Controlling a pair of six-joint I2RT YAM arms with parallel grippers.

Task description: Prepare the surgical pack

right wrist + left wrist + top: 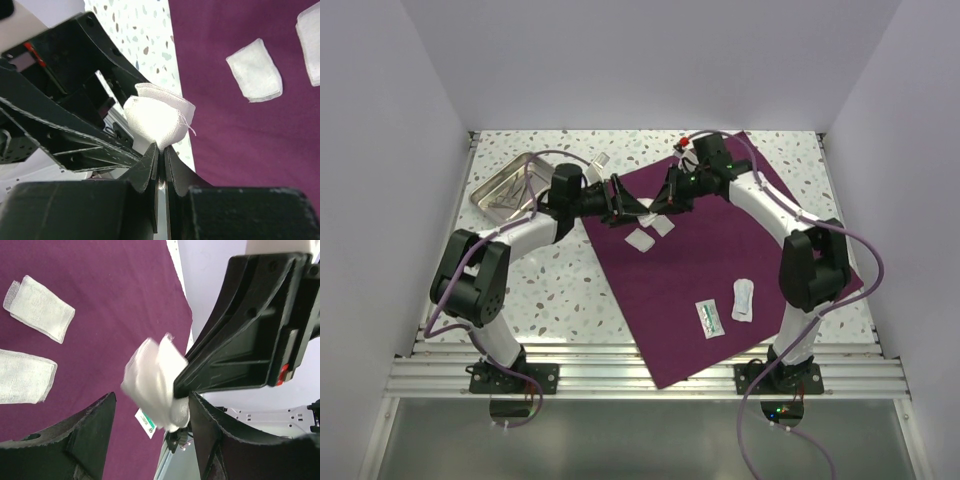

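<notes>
The surgical pack is a deep purple cloth (720,250) spread flat on the table; it also shows in the left wrist view (110,290) and the right wrist view (240,150). My right gripper (161,147) is shut on a crumpled white gauze pad (157,120) and holds it in the air over the cloth's left edge. My left gripper (152,397) is open, its fingers on either side just below that gauze pad (155,385). The two grippers meet tip to tip in the top view, left (625,205) and right (655,205).
Two gauze pads (640,240) (663,226) lie on the cloth under the grippers. A green-printed packet (710,318) and a white packet (743,300) lie near the cloth's front. A metal tray (492,179) with instruments stands at the back left.
</notes>
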